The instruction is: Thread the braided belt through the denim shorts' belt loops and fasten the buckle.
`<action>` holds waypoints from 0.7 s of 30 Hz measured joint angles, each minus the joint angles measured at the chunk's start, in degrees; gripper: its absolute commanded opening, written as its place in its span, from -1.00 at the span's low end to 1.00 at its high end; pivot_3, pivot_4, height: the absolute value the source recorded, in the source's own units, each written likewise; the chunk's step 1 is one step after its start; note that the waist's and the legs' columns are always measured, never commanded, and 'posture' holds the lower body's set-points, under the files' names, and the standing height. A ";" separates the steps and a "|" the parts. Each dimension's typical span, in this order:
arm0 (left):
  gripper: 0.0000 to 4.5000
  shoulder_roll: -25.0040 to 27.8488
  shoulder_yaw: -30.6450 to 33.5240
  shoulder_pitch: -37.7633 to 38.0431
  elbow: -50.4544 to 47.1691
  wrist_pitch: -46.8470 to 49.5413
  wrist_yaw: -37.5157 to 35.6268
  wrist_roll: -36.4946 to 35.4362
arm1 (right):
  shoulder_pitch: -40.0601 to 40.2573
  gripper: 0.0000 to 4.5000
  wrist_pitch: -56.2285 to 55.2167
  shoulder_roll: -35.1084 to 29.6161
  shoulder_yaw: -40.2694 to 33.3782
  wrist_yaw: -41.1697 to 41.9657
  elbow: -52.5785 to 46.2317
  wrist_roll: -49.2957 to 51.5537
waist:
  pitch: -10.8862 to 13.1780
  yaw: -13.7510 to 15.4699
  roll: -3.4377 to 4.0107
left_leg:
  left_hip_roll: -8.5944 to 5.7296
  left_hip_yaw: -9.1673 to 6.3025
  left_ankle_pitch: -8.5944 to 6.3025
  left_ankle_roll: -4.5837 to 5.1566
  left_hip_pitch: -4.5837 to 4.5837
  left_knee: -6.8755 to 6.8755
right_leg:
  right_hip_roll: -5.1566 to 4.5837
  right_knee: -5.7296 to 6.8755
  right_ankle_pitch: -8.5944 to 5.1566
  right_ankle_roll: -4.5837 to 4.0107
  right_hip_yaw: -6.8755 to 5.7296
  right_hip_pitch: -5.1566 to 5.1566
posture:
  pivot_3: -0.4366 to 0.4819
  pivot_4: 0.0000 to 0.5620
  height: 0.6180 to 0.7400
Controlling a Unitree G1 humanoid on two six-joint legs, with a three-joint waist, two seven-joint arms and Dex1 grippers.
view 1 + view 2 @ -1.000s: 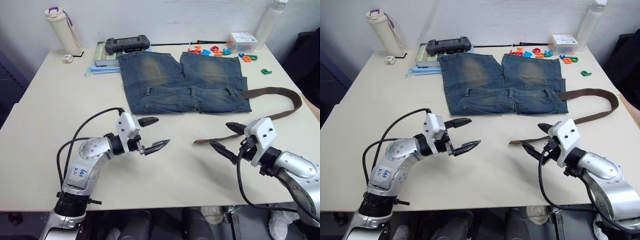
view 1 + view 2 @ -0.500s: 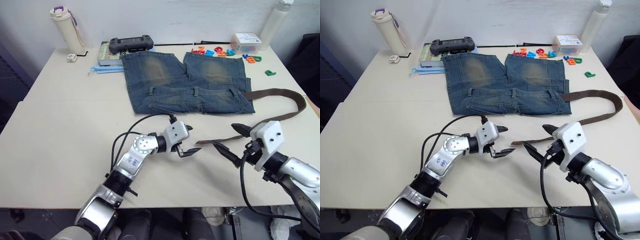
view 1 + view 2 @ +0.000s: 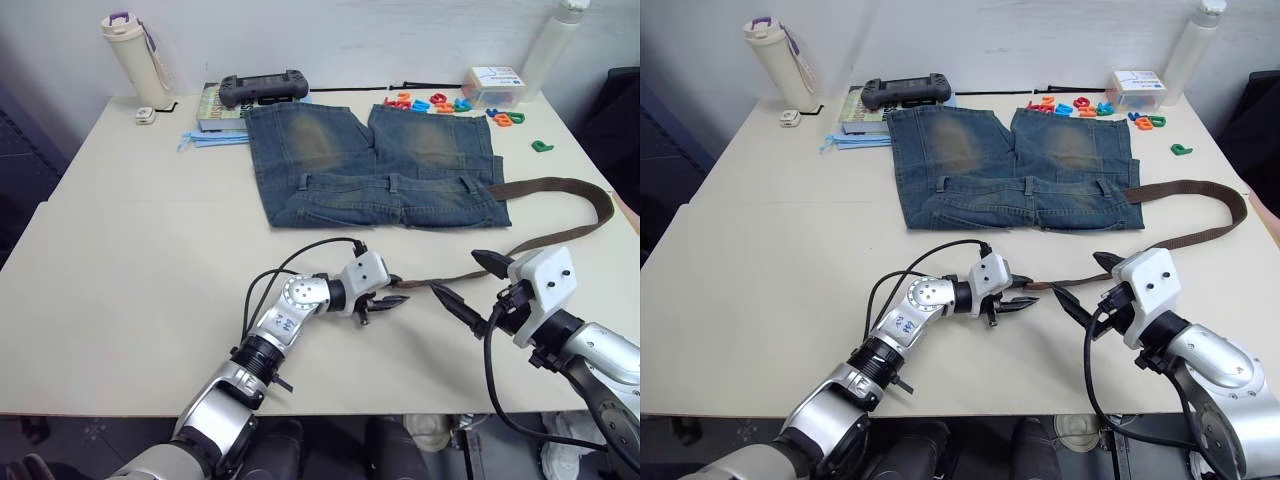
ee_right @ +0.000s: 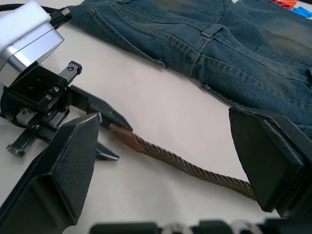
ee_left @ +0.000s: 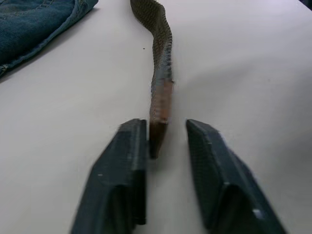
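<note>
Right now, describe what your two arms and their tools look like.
Both arms are silver metal with rounded joints and looping black cables. Each wrist carries a white block. The left tool and right tool each have two black fingers. The left arm bears blue handwriting.

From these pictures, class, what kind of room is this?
Probably a lab or test room: a plain table against a bare wall, with shorts, a belt and coloured toy letters laid out as props.

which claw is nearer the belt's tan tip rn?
Left. The left claw has its open fingers on either side of the braided belt's tan tip. The right claw, also open, sits farther along the strap.
</note>
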 measured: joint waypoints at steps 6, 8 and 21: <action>-0.99 -1.51 2.62 0.26 -0.21 2.52 -1.40 -2.89 | 0.36 1.00 0.14 0.36 0.00 -0.16 0.00 -0.01 | 0.00 -0.01 0.00 | 0.00 0.00 0.00 0.00 -0.01 0.00 | 0.00 0.01 0.00 0.00 0.00 -0.01 | -0.05 -0.47 0.58; -0.99 -2.12 4.06 0.65 -2.24 4.78 -2.23 -5.41 | 0.71 1.00 0.22 0.39 0.00 -0.38 -0.02 -0.01 | 0.00 -0.06 -0.01 | 0.00 -0.01 0.00 0.00 -0.01 0.00 | 0.00 0.01 0.00 0.00 0.00 -0.01 | -0.05 -0.47 0.58; -0.99 -3.79 14.18 3.50 -20.28 30.58 -2.86 -25.66 | 0.79 1.00 10.78 10.54 -7.68 -20.54 0.54 48.58 | -0.01 -0.27 0.02 | 0.02 -0.01 0.01 0.00 0.04 0.04 | 0.01 0.08 0.01 -0.01 0.09 0.00 | -0.05 -0.47 0.58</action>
